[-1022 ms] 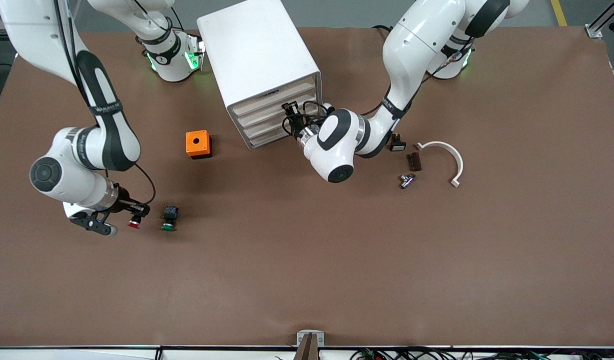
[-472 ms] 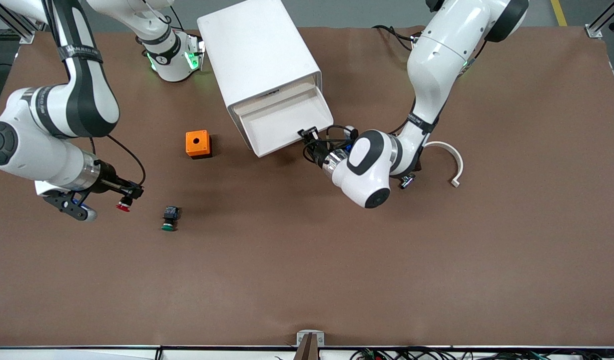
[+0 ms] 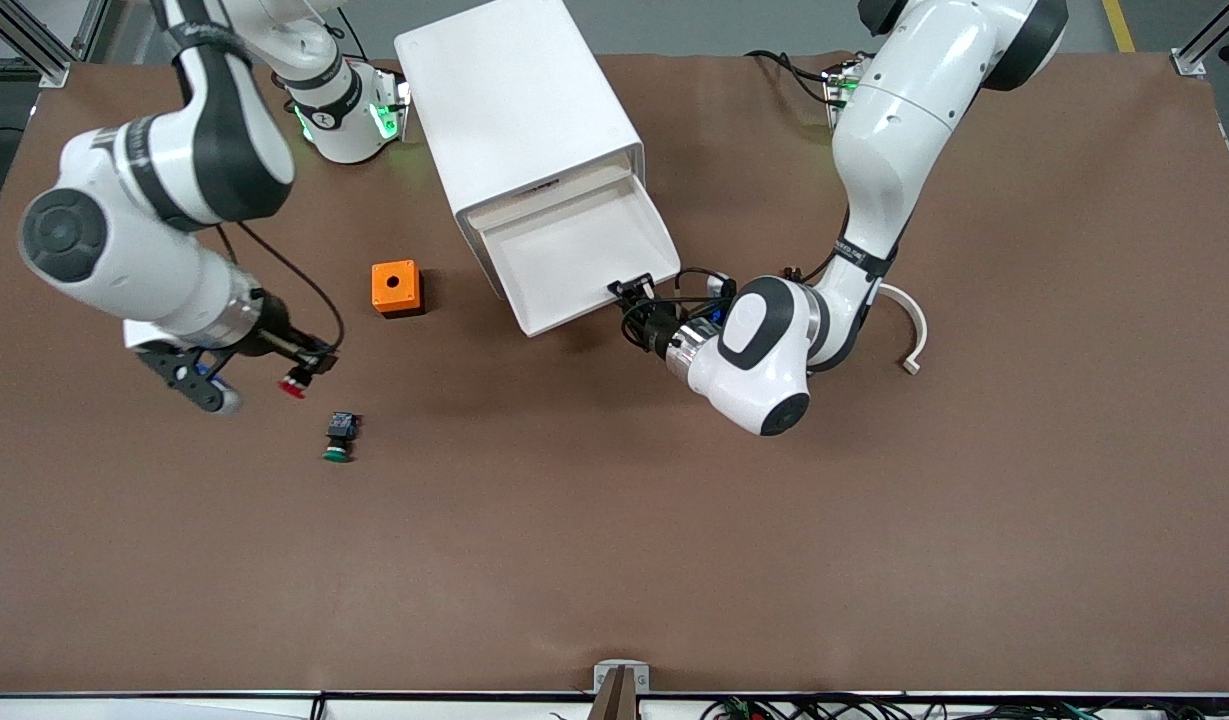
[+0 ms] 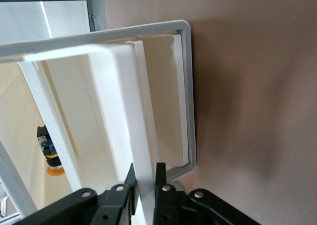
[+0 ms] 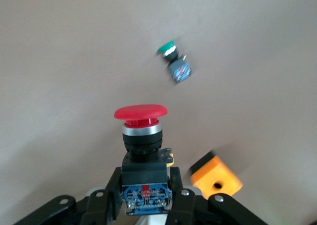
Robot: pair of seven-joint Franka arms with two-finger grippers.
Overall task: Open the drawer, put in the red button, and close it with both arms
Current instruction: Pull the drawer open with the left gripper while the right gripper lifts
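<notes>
- Two risks: right hand [image 3: 304, 372], clamped on the red button [image 5: 142, 136], could drop it onto the surface [image 3: 614, 520].
- Left hand [image 3: 636, 296], pinched on the drawer [image 3: 584, 255] front, may overpull the drawer.

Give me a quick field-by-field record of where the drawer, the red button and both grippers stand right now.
drawer: wide shallow white plastic tray drawer, top one of the white boxy cabinet, pulled out
left gripper: shut on drawer's front edge
red button: small round red-capped push button, lifted off the brown table
right gripper: shut on red button, over table
in drawer: small black push button with orange cap
</notes>
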